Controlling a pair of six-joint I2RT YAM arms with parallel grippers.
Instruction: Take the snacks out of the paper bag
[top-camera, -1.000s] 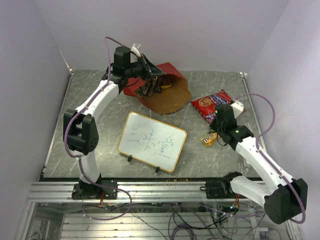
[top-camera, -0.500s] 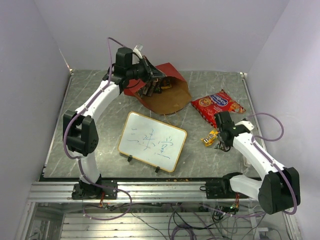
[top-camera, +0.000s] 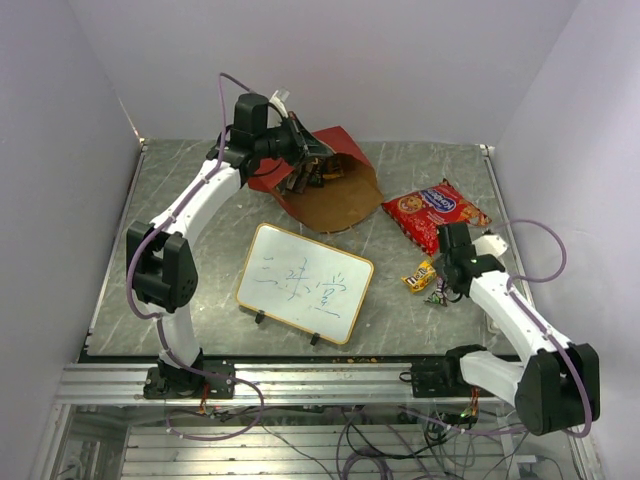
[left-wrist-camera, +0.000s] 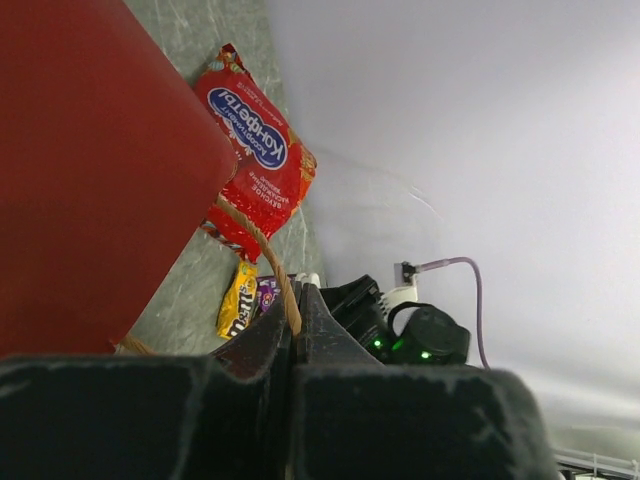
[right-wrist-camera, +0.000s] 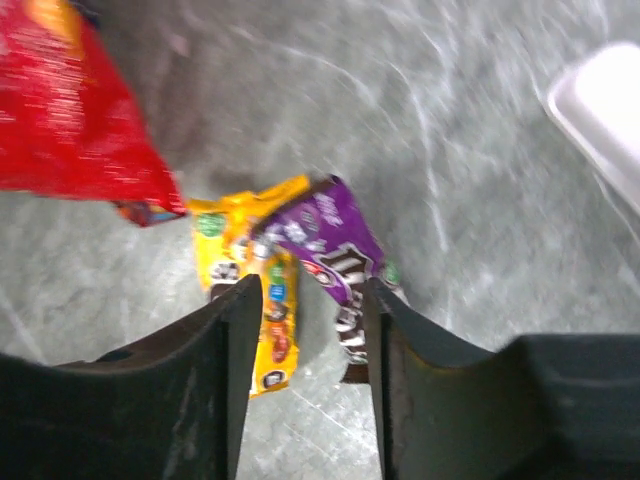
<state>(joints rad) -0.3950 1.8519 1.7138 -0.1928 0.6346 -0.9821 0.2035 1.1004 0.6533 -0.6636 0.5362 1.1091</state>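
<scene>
The paper bag (top-camera: 340, 195) lies tipped at the back, its brown inside facing the front, with several small snacks (top-camera: 305, 176) still in its mouth. My left gripper (top-camera: 300, 150) is shut on the bag's string handle (left-wrist-camera: 262, 250) and holds the red wall (left-wrist-camera: 90, 170) up. The red chip bag (top-camera: 436, 208) lies on the table at the right. Just in front of it lie a yellow packet (right-wrist-camera: 255, 290) and a purple packet (right-wrist-camera: 335, 238). My right gripper (right-wrist-camera: 308, 300) hovers open right over these two, gripping nothing.
A gold-framed whiteboard (top-camera: 305, 283) stands in the middle front of the table. A small white block (top-camera: 490, 243) lies beside the right arm, close to the table's right edge. Walls close the table in at the back and on both sides.
My right gripper came down beside the yellow packet and opened, and the purple packet now lies on the table. The left gripper has kept its hold on the handle.
</scene>
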